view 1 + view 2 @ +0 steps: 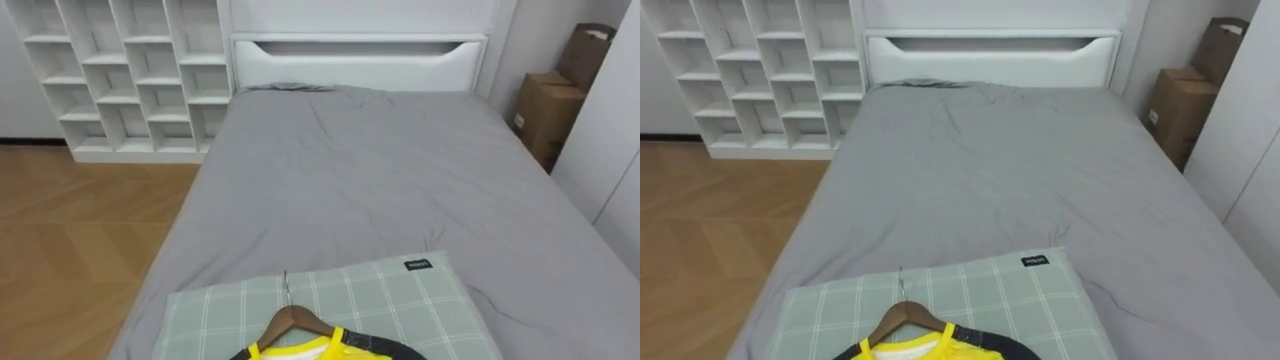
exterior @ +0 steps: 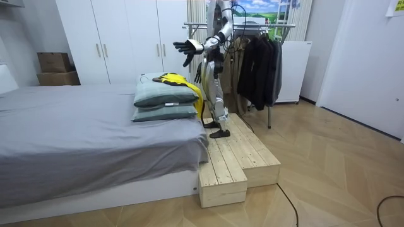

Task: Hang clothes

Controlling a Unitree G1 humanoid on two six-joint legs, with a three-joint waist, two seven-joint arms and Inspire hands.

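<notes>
Home bedroom, grey-sheeted bed (image 1: 350, 190) (white headboard (image 1: 360, 60)), cubby shelves (image 1: 130, 75), white wardrobes (image 2: 120, 38), clothes rack (image 2: 252, 57) of dark garments

No text can be read. A small dark label (image 1: 417, 265) with pale print sits at the far right corner of the checked pillow (image 1: 400, 300), but the print is too small to make out. A small white sticker (image 1: 518, 119) on the side of the cardboard box (image 1: 545, 100) beside the bed (image 1: 350, 170) is also unreadable.
</notes>
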